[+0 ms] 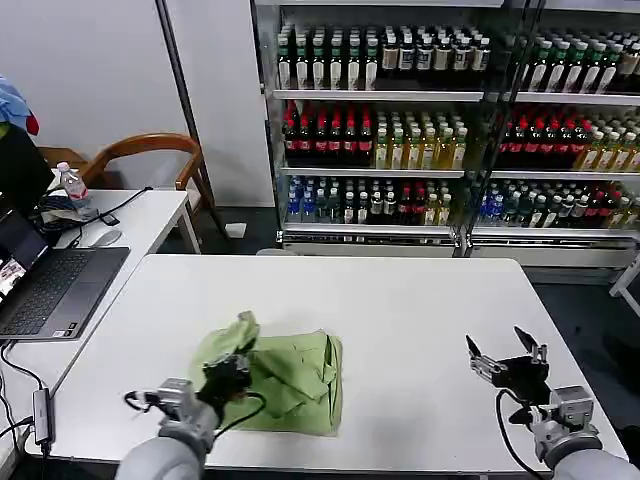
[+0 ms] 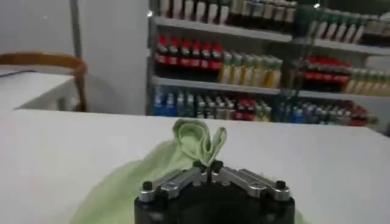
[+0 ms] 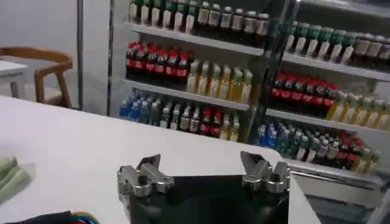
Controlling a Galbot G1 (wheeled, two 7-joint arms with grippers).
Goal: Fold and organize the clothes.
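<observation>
Clothes on the white table (image 1: pixel 400 300) amount to one light green soft-fabric polo shirt (image 1: pixel 290 385), lying partly folded near the front edge on the robot's left side. The left gripper (image 1: pixel 228 375) is closed on a pinched-up bunch of the shirt's cloth, lifting it into a small peak (image 2: pixel 198 143). The right gripper (image 1: pixel 505 360) hangs above bare table well to the right of the shirt, fingers spread wide, holding nothing. Judged by its drape, the fabric is light, limp and prone to slumping; a fold edge or corner offers the surest hold, with low risk of slipping or damage.
</observation>
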